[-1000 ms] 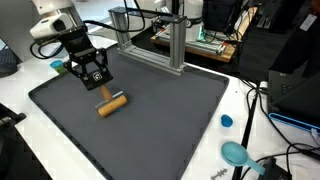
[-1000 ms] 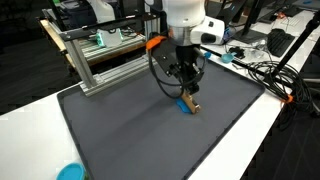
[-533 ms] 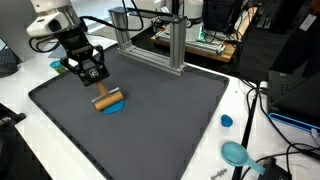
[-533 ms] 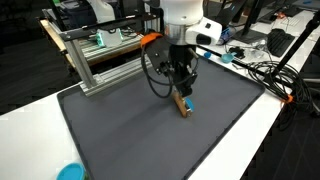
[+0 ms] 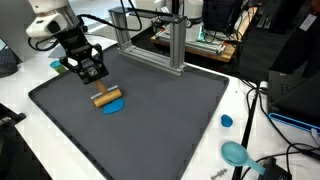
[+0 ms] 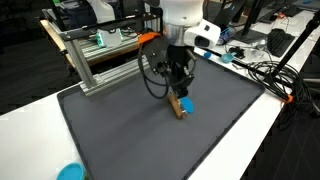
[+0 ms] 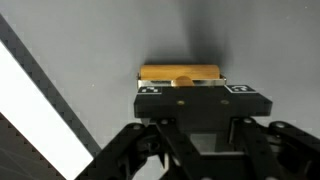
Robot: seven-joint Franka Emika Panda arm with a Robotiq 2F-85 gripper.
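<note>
My gripper [image 5: 95, 82] hangs over the back part of the dark grey mat [image 5: 160, 125], shut on the thin stem of a wooden tool. The tool's light wooden cylinder [image 5: 102, 98] sits crosswise just below the fingers, with a separate flat blue piece [image 5: 115, 105] beside it, at or just above the mat. From the opposite side, the gripper [image 6: 178, 88] points down with the wooden cylinder [image 6: 178, 105] and a separate flat blue piece [image 6: 187, 104] beneath it. In the wrist view the wooden cylinder [image 7: 180, 71] lies straight ahead of the gripper [image 7: 185, 88]; the fingertips are hidden behind the gripper body.
An aluminium frame [image 5: 176, 45] stands at the mat's back edge, frame [image 6: 92, 55] seen again from behind. A small blue cap [image 5: 227, 121] and a teal scoop [image 5: 236, 153] lie on the white table beside cables. A teal object [image 6: 70, 172] sits near the mat's corner.
The gripper has shifted a little towards the back of the mat with the tool. The tool has moved aside, so the flat blue piece on the mat now shows beside the wooden cylinder.
</note>
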